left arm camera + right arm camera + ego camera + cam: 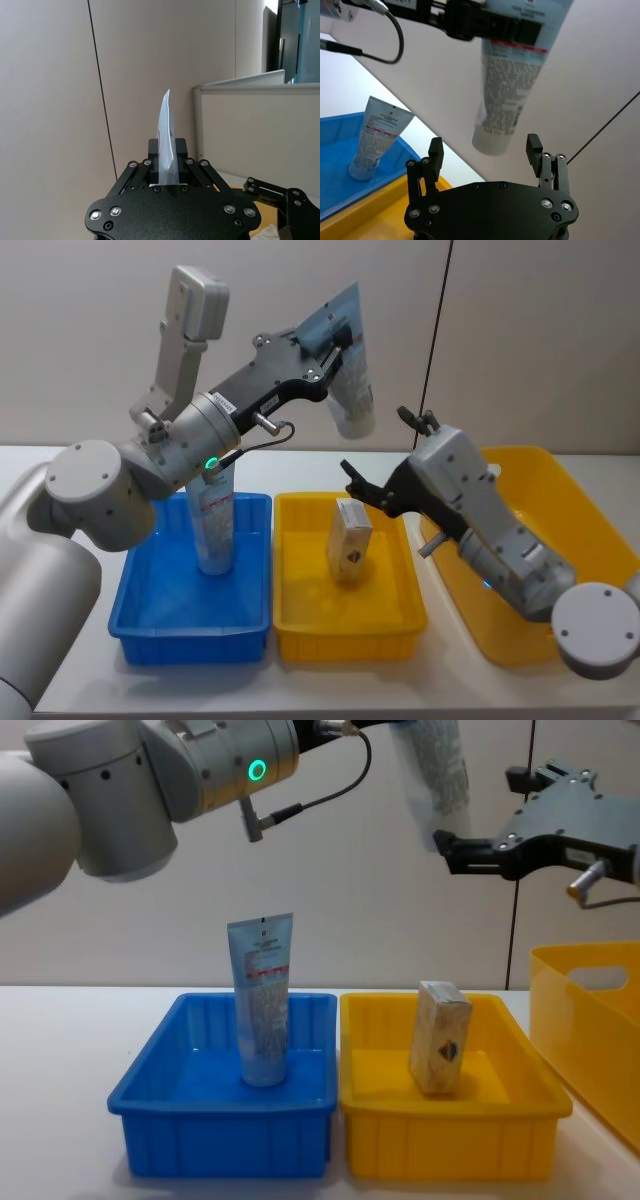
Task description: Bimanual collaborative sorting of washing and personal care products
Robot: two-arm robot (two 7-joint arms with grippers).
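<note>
High above the bins, my left gripper (335,345) is shut on the crimped end of a light-blue tube (350,390), which hangs cap down. The left wrist view shows the tube's flat edge (167,135) clamped between the fingers (181,150). My right gripper (380,447) is open just below and to the right of the tube's cap, its fingers (436,150) spread wider than the tube (507,95) and apart from it. A second tube (262,1005) stands upright in the blue bin (150,1120). A beige carton (440,1038) stands in the small yellow bin (500,1140).
A large yellow bin (560,480) sits at the right, under my right arm. The blue bin (140,620) and the small yellow bin (300,630) stand side by side on the white table. A wall rises close behind.
</note>
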